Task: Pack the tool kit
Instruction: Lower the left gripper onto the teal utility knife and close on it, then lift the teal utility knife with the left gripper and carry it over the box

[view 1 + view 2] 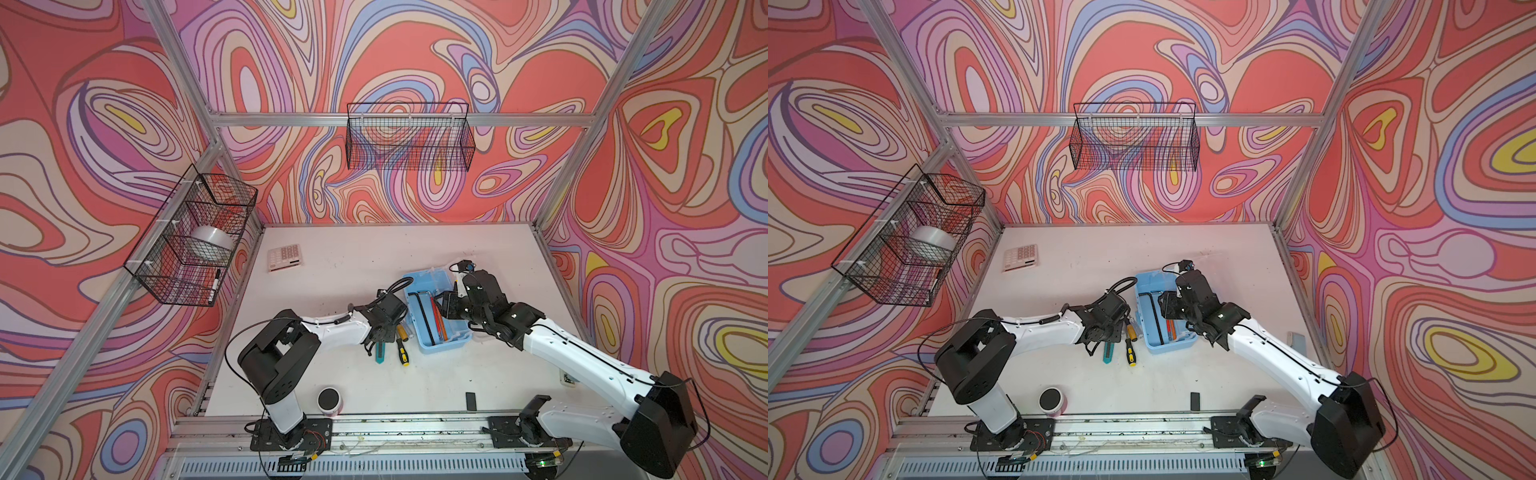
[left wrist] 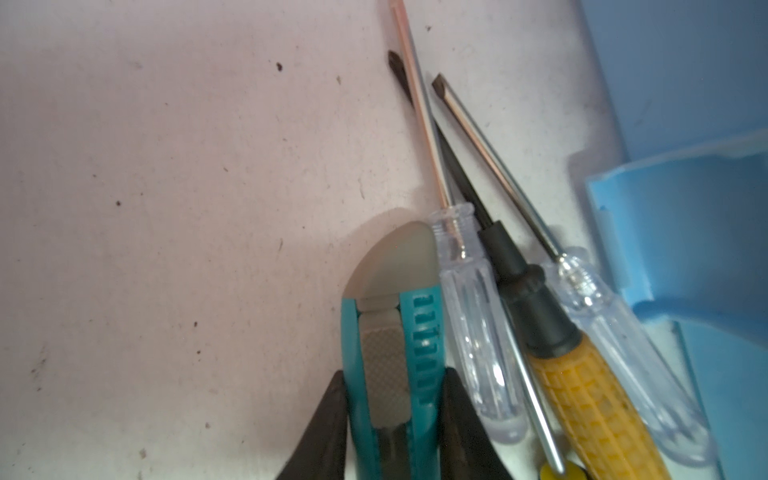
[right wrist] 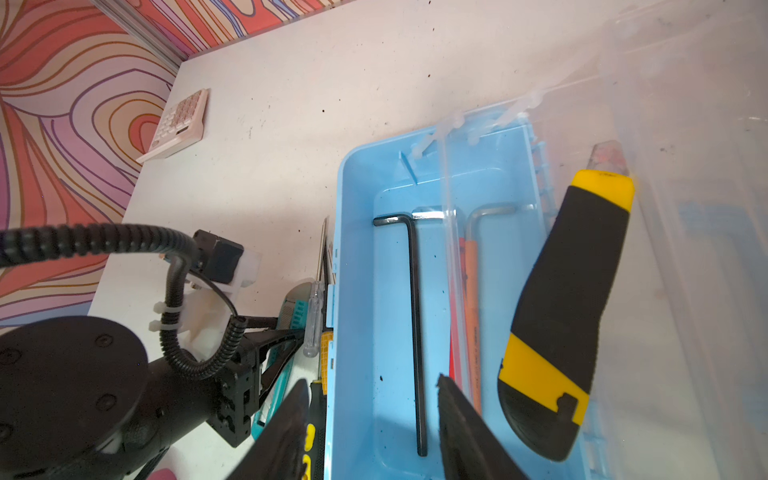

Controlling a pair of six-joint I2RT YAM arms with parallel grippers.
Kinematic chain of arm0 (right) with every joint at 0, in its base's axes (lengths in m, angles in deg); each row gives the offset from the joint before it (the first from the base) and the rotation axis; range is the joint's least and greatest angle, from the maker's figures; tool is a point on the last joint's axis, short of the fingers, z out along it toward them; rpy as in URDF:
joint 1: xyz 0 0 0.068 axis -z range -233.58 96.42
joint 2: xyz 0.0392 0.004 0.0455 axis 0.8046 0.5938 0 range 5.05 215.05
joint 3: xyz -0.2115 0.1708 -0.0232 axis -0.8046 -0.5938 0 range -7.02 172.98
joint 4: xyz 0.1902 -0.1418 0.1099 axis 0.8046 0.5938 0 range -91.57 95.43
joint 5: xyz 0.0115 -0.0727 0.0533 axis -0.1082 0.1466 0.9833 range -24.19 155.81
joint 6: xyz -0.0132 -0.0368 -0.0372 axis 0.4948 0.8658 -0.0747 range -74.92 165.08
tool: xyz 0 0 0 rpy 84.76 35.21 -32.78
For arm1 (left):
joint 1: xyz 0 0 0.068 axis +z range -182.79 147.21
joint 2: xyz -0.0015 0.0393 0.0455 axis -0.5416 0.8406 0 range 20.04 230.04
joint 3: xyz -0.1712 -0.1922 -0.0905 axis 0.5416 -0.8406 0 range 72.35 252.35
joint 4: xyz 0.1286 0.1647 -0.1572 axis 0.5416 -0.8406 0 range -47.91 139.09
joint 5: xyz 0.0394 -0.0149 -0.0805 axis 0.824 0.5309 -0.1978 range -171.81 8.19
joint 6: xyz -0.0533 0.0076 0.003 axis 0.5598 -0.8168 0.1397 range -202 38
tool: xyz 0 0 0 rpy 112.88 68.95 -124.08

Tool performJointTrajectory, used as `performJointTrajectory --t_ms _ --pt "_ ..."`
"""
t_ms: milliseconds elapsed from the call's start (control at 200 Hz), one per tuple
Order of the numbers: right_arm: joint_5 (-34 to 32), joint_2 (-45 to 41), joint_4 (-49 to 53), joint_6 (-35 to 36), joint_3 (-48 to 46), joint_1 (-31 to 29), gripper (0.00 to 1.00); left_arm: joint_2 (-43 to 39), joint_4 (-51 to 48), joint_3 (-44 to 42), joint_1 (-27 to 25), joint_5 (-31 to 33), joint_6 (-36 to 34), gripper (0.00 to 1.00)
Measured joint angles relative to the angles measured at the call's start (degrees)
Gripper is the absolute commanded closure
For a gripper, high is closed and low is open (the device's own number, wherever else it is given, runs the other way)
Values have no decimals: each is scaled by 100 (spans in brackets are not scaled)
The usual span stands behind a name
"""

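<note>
The light blue case point(image 1: 436, 345) point(image 1: 1168, 350) point(image 3: 353, 291) stands open, its clear lid point(image 3: 685, 208) raised. Inside lie hex keys point(image 3: 415, 311) and the yellow-black utility knife point(image 3: 569, 299), which leans on the right side. Beside the case, on the table, the teal utility knife point(image 2: 390, 332) point(image 1: 380, 356) has my left gripper point(image 2: 395, 374) point(image 1: 379, 334) shut on its sides. Next to it lie a yellow-black screwdriver point(image 2: 582, 395) point(image 1: 402, 350) and two clear-handled screwdrivers point(image 2: 478, 332). My right gripper point(image 3: 374, 380) point(image 1: 439, 302) hangs open over the case, holding nothing.
A pink-white calculator point(image 1: 284, 257) point(image 3: 178, 124) lies at the back left. A dark-topped cup point(image 1: 329, 401) and a small black block point(image 1: 470, 401) sit near the front edge. A pale blue stapler point(image 1: 1296, 344) is at the right edge. Wire baskets point(image 1: 195, 237) point(image 1: 409, 137) hang on the frame.
</note>
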Motion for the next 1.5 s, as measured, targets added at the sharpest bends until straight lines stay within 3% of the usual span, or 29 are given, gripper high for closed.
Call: performJointTrajectory --t_ms 351,636,916,1062,1212,1397,1502 --pt "-46 11 -35 -9 -13 0 50 -138 -168 2 31 35 -125 79" --pt "-52 11 -103 -83 -48 0 50 -988 -315 -72 372 -120 -138 79" --pt "-50 -164 -122 -186 -48 0 50 -1937 -109 -87 468 -1091 315 81" --pt "-140 -616 -125 -221 -48 0 50 -1856 542 85 382 -1740 800 82" --pt "-426 -975 -11 -175 13 0 50 -1432 625 817 229 -1950 916 68" --pt "-503 -1102 44 -96 35 2 49 -1491 297 1005 234 -1397 796 53" --pt "-352 -927 57 9 44 7 48 -1491 144 903 236 -1154 776 49"
